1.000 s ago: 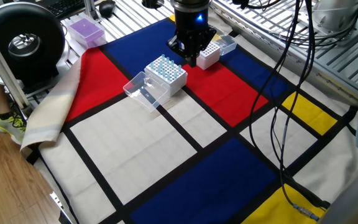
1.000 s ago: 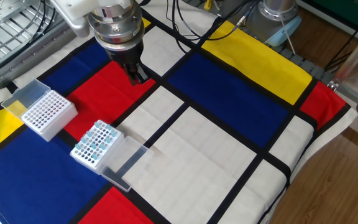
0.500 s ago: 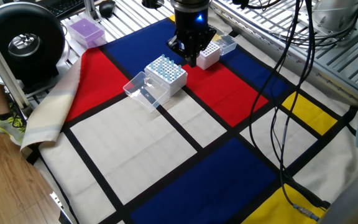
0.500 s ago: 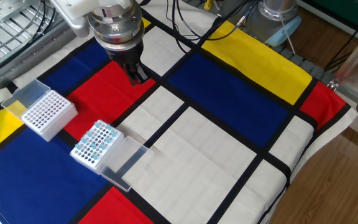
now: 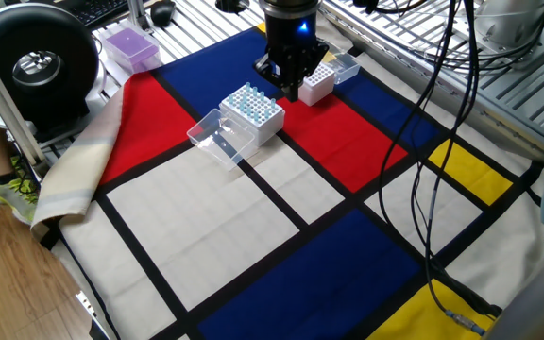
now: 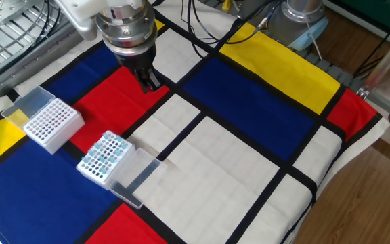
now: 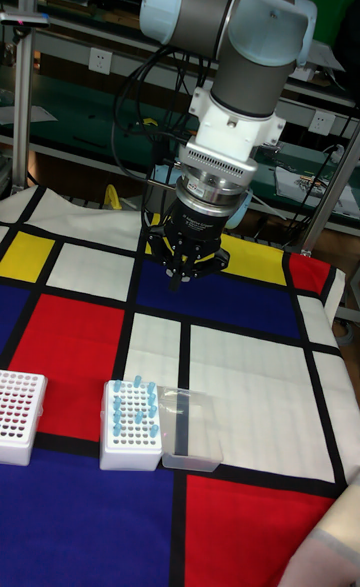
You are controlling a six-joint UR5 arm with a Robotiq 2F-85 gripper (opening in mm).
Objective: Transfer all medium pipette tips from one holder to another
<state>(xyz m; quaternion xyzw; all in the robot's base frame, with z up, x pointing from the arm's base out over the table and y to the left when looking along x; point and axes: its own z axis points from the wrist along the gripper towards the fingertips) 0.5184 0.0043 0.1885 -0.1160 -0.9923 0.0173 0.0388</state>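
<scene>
The black two-finger hand (image 6: 150, 83) hangs above the small white panel beside the red one on the colour-block cloth (image 6: 249, 169) on the worktop; its fingers are close together and hold nothing visible. The pale blue translucent medium pipette tips (image 6: 107, 153) stand in a white rack (image 7: 130, 425) with its clear hinged lid (image 7: 190, 430) open. A second white rack (image 6: 49, 123) stands nearby.

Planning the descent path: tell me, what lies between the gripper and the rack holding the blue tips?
Nothing: in the other fixed view, only bare cloth separates the gripper from the rack of medium pipette tips.
</scene>
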